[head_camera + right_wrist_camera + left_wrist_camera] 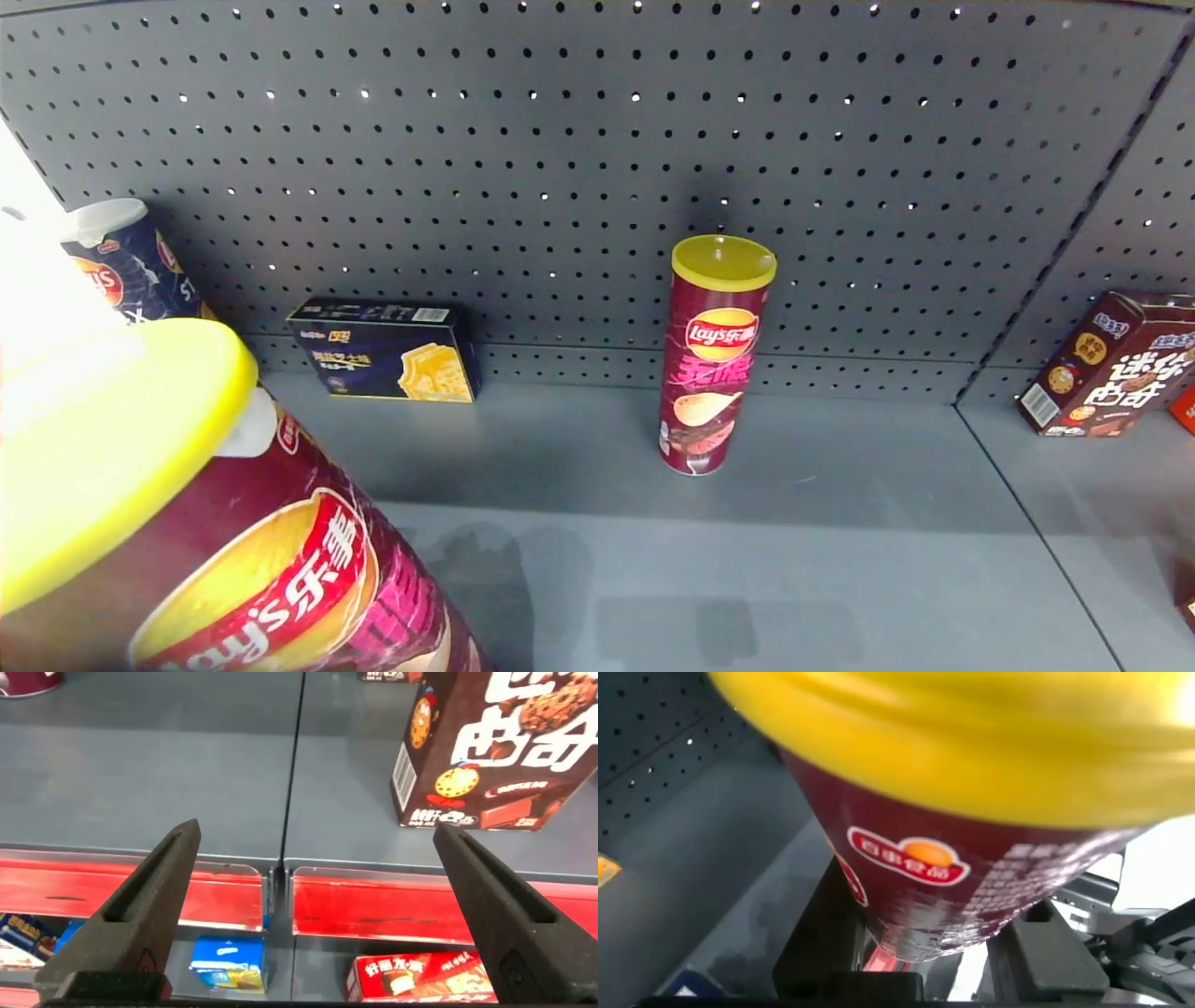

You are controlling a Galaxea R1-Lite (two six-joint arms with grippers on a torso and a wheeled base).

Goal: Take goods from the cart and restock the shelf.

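Head view: at 7 o'clock, a tilted chips can [233,560] has its long axis running with the yellow lid toward 10 o'clock. The left gripper [920,957] appears clamped around its lower body. Bare shelf [840,523] lies at its 3 o'clock, before the upright chips can [714,355]. The right gripper [318,831] hangs spread wide, empty.

A maroon chip can [924,887] with a yellow lid [971,737] sat clamped at its base in the left gripper [915,957]. The gray shelf board [719,859] and pegboard [654,737] lay toward its ten o'clock.
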